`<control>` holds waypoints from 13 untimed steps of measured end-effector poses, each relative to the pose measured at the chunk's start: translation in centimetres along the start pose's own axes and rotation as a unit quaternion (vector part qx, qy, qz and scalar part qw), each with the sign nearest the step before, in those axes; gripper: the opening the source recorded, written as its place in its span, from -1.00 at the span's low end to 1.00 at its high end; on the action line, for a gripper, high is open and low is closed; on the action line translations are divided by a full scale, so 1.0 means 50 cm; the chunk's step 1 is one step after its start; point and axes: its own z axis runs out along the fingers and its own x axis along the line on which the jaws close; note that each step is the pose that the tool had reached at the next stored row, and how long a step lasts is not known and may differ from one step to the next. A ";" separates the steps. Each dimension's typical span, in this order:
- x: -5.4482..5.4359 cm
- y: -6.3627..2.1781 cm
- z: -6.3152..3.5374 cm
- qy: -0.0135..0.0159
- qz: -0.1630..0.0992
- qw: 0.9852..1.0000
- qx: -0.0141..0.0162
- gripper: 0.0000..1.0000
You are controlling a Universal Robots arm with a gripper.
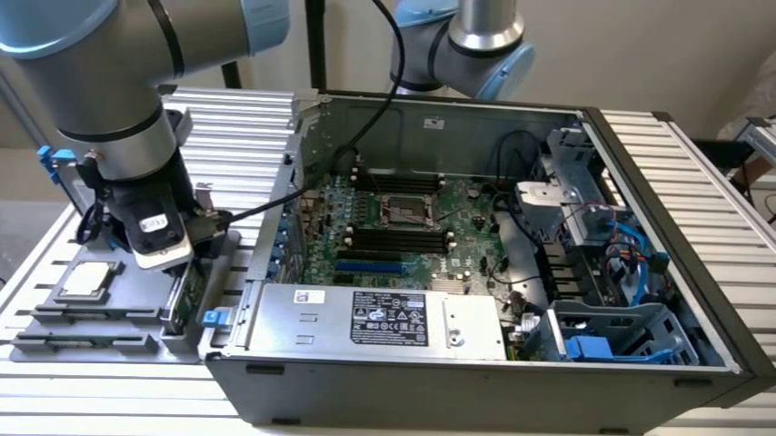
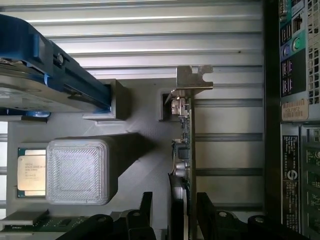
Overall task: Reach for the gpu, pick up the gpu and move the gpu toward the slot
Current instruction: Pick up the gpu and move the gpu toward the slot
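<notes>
The open computer case point(image 1: 485, 391) fills the exterior view's right. On its left the arm point(image 1: 109, 109) stands nearly vertical, wrist pointing straight down over the grey holder point(image 1: 109, 343). The gpu point(image 1: 182, 295) point(image 2: 187, 145) sits edge-on in that holder, its silver bracket point(image 2: 194, 80) at the far end. The gripper point(image 1: 170, 263) point(image 2: 175, 202) straddles the card with its jaws apart, one on each side, not closed on it. A processor chip point(image 1: 87, 280) lies nearby.

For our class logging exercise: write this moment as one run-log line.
phase: reach | tool: open, straddling gpu | gpu: on edge in grey holder, not lifted
</notes>
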 end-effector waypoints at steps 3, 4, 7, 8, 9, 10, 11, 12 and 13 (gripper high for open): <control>-0.005 0.000 0.000 0.002 0.000 1.000 0.000 -0.04; -0.006 -0.001 0.000 0.002 0.000 1.000 0.000 -0.04; -0.006 -0.001 0.000 0.003 0.001 1.000 0.000 -0.04; -0.006 -0.001 0.000 0.003 0.000 1.000 0.000 -0.04; -0.006 -0.001 0.000 0.003 0.000 1.000 0.000 -0.04; -0.006 -0.001 0.000 0.003 0.000 1.000 0.000 -0.04; -0.006 -0.001 0.000 0.003 0.000 1.000 0.000 -0.08; -0.006 -0.001 0.000 0.003 0.000 1.000 0.000 -0.21; -0.006 -0.001 0.000 0.003 0.000 1.000 0.000 -0.21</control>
